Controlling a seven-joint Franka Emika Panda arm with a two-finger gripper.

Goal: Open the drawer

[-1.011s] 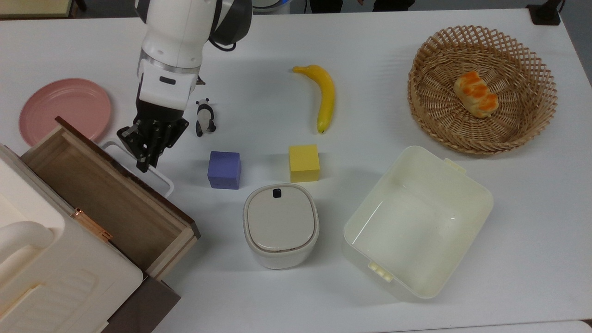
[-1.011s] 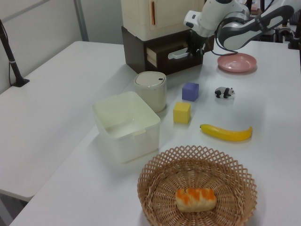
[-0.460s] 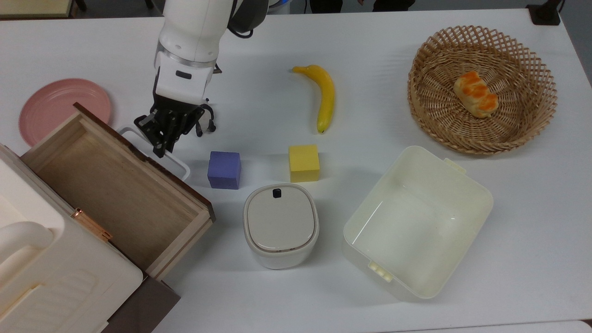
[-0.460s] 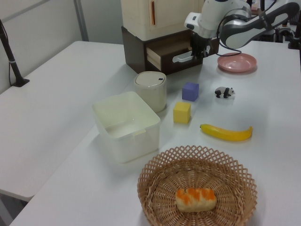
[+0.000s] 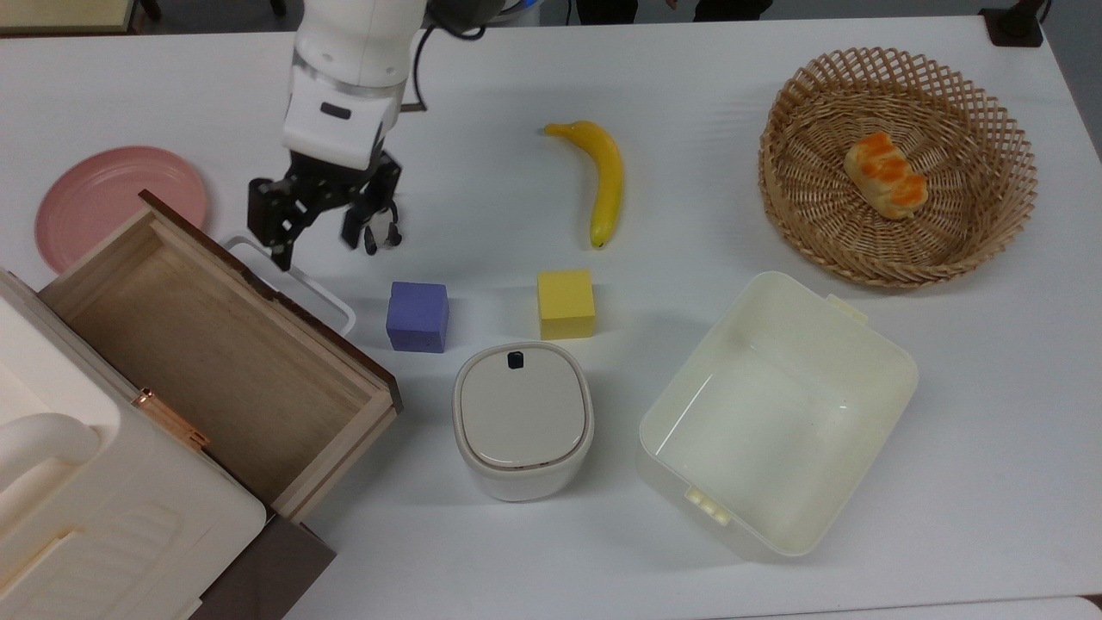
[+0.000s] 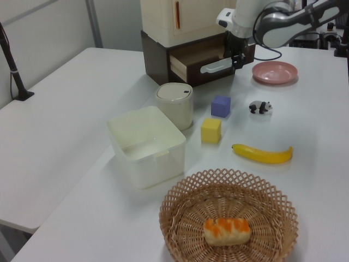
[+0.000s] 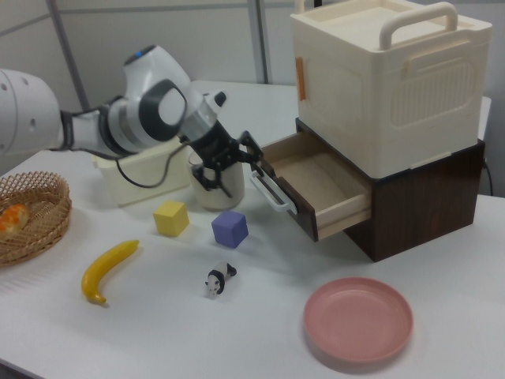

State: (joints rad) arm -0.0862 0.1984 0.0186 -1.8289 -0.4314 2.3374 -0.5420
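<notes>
In the top view's upper left the tool (image 5: pixel 314 228) hangs spread wide and holding nothing, just above and to the right of the white loop handle (image 5: pixel 297 282) of the drawer (image 5: pixel 215 344), which stands pulled well out along a lower-left-to-upper-right diagonal.

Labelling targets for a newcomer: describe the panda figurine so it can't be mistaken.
Start at the pulled-out wooden drawer at the top view's left. Beyond its white loop handle, past the open claw, a tiny panda figurine lies on the white table. It is the only black-and-white animal; the purple cube beside it is plain.
</notes>
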